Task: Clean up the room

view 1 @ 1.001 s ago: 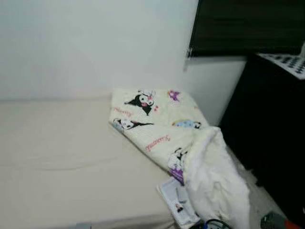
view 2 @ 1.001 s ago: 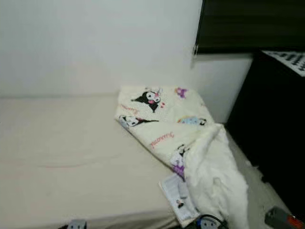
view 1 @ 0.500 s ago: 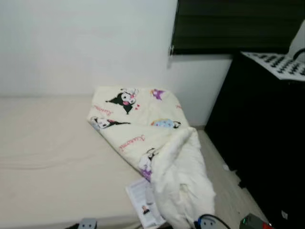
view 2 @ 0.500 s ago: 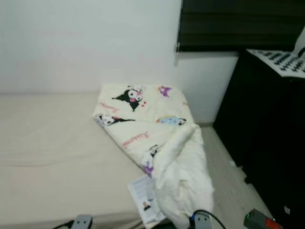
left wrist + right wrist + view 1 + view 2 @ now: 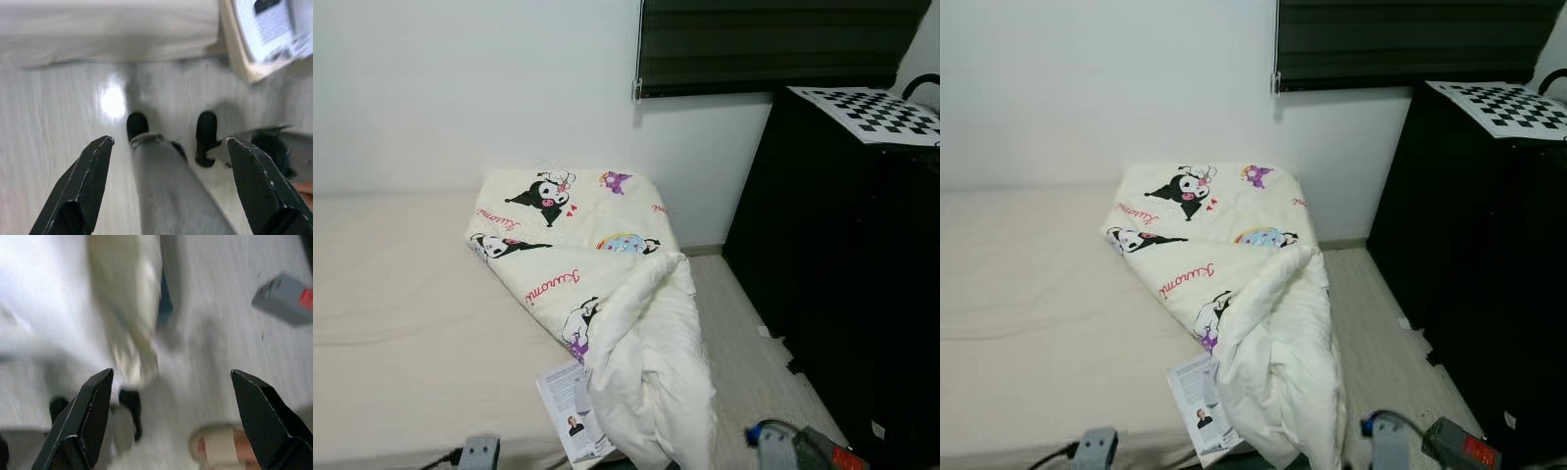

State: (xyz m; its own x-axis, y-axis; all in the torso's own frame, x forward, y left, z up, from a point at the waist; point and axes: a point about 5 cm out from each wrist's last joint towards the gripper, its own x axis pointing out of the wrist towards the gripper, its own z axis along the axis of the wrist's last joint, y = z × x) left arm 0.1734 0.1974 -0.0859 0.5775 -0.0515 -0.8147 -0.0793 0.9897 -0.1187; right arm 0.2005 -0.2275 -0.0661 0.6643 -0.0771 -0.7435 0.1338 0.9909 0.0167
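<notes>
A cream blanket [image 5: 592, 264] printed with cartoon characters lies crumpled on the right end of a beige mattress [image 5: 401, 304], and its white underside [image 5: 651, 372] spills over the edge to the floor. A printed leaflet [image 5: 570, 411] lies on the mattress corner beside it. My left gripper [image 5: 166, 161] hangs open above the pale wooden floor and my own legs. My right gripper [image 5: 168, 396] is open too, above the floor by the hanging blanket [image 5: 127, 303].
A tall black cabinet [image 5: 842, 245] stands at the right, with a checkerboard sheet [image 5: 871, 113] on top. A dark blind [image 5: 773, 44] covers the window. A grey box with a red label [image 5: 286, 301] lies on the floor. A person's slippered foot [image 5: 220, 448] is close by.
The camera has turned to the right: the blanket and mattress have slid left in view and more of the black cabinet and floor strip shows.
</notes>
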